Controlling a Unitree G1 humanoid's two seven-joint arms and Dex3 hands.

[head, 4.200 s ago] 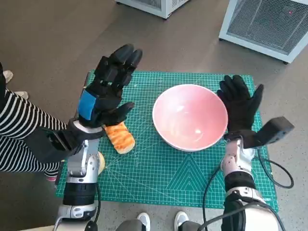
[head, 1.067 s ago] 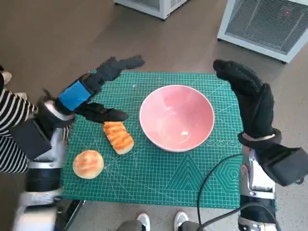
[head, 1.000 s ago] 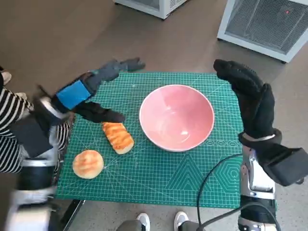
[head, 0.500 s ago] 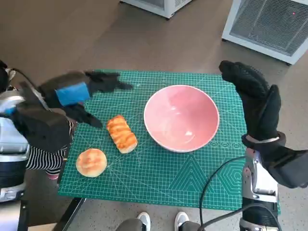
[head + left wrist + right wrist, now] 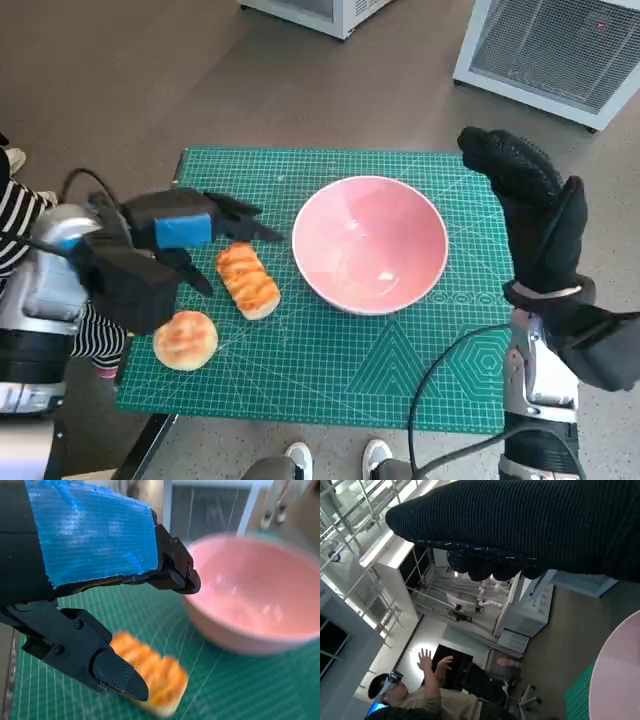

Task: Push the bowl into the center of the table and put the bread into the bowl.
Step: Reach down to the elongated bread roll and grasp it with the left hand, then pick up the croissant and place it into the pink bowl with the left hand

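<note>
A person's striped sleeve (image 5: 18,225) shows at the far left edge of the head view, beside the robot's left forearm. The left hand (image 5: 190,235), blue tape across its back, hovers low over the left part of the green cutting mat (image 5: 330,380), fingers spread toward the bowl and grasping nothing; in the left wrist view its black fingertips (image 5: 122,680) hang just in front of the bread, apart from it. A round bun (image 5: 185,340) lies near the mat's front left corner. Just beyond it sits the long bread (image 5: 247,280), an oblong golden loaf with orange-brown stripes, its long axis running from back-left to front-right, the nearer end angled toward the bowl's front edge; it rests on the mat close to the bowl but clear of it. The pink bowl (image 5: 370,243) stands upright and empty around the middle of the mat. To its right the gloved right hand (image 5: 530,215) is raised, fingers extended and released, holding nothing, apart from the bowl's rim. White louvred cabinets (image 5: 555,45) stand on the brown floor behind the table. The mat carries a printed white grid and a line of small markings near its front right, too small to read. The right wrist view shows a person with raised hands (image 5: 432,662) in the room beyond
</note>
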